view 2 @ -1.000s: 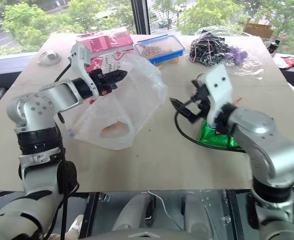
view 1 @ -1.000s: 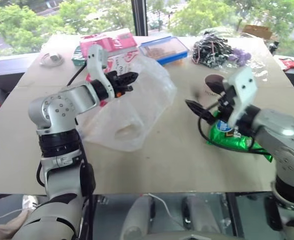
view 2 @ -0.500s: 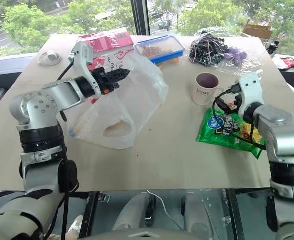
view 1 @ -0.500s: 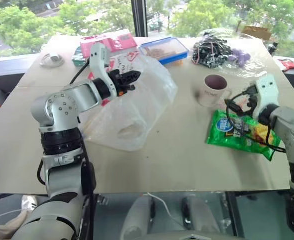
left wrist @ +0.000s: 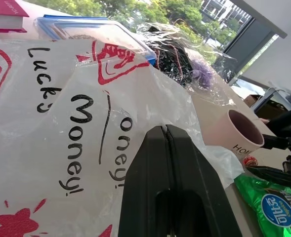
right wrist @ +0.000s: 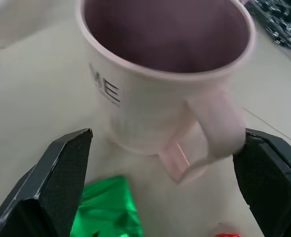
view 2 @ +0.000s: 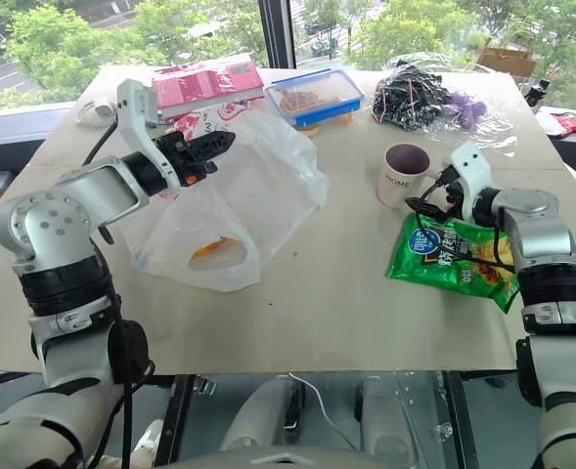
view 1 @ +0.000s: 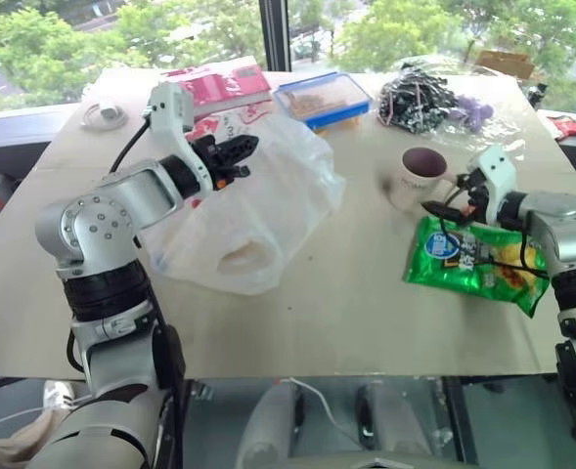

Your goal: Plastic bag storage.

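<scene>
Left eye view: we log the plastic bag [view 1: 258, 210] on the tabletop [view 1: 346, 303], under our closed, empty left end effector [view 1: 237, 156], while the wide-open right end effector [view 1: 451, 203] faces the mug [view 1: 417, 176].

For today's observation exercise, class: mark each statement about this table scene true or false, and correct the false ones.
1. The left gripper is shut, up against the plastic bag. True.
2. The right gripper is shut on the mug's handle. False: its fingers stand wide open, with the pink mug just ahead of them.
3. The green snack packet lies flat on the table, below the right gripper. True.
4. The mug lies tipped on its side. False: it stands upright.
5. The blue-lidded box sits inside the bag. False: it sits on the table beyond the bag.
</scene>
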`<state>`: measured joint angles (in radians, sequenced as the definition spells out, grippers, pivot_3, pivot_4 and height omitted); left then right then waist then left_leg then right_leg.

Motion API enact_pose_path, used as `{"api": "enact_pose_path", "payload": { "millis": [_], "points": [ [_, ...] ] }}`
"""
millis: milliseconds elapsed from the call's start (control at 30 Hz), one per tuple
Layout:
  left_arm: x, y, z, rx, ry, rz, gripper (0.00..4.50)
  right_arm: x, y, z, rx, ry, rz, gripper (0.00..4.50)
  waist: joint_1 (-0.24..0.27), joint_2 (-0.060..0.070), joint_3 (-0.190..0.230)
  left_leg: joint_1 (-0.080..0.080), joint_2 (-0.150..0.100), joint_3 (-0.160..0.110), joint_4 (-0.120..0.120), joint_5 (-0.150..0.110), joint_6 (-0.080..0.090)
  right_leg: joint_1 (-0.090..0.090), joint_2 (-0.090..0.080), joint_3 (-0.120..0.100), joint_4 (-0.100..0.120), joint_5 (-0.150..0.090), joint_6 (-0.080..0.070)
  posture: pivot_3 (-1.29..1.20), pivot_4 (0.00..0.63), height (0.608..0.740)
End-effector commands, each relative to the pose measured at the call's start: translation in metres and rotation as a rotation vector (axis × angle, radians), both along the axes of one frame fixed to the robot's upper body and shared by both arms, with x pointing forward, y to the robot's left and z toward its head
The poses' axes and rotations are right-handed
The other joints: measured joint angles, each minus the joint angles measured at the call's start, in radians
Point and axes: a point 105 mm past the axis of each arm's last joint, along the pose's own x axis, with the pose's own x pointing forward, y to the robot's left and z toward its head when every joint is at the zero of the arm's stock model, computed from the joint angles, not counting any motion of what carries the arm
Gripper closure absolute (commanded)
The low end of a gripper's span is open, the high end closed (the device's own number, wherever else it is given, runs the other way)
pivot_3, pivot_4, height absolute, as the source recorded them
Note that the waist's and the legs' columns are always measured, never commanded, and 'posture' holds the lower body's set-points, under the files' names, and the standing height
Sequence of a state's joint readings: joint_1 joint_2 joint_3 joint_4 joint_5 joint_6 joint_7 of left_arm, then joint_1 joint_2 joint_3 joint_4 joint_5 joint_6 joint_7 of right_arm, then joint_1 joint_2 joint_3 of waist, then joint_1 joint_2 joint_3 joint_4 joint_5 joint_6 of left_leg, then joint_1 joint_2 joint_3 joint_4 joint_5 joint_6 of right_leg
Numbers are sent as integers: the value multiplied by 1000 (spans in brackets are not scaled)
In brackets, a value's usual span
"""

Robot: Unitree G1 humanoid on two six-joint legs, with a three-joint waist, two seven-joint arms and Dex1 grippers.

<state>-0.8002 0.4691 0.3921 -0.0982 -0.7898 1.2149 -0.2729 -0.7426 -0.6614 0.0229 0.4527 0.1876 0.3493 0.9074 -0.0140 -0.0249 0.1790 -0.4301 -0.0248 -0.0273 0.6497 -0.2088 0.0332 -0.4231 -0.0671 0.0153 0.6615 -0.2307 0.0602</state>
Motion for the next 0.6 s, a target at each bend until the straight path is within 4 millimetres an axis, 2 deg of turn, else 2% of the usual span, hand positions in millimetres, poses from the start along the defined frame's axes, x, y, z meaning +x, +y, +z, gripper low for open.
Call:
{"api": "enact_pose_path", "payload": {
  "millis": [33,300,567,600],
  "points": [
    [-5,2,13,-1,-53,2,4500,-4,8,17,-6,-71,33,26,-1,0,0,0,0,0,0,0,0,0,0,0,0,0,0,0,150,740],
    [-3,0,15,13,-51,-9,4500,-1,-1,2,-27,-44,-58,26,1,0,0,0,-1,0,0,0,0,0,-1,0,0,0,0,0,150,740],
    [-2,-2,14,16,-47,-18,4500,-2,-2,4,1,-23,-75,26,1,0,0,0,0,0,0,0,0,0,-1,0,0,0,0,0,150,740],
    [-2,-2,14,15,-47,-18,4500,-2,-1,4,7,-20,-75,530,1,0,0,0,0,0,0,0,0,0,-1,0,0,0,0,0,150,740]
  ]
}}
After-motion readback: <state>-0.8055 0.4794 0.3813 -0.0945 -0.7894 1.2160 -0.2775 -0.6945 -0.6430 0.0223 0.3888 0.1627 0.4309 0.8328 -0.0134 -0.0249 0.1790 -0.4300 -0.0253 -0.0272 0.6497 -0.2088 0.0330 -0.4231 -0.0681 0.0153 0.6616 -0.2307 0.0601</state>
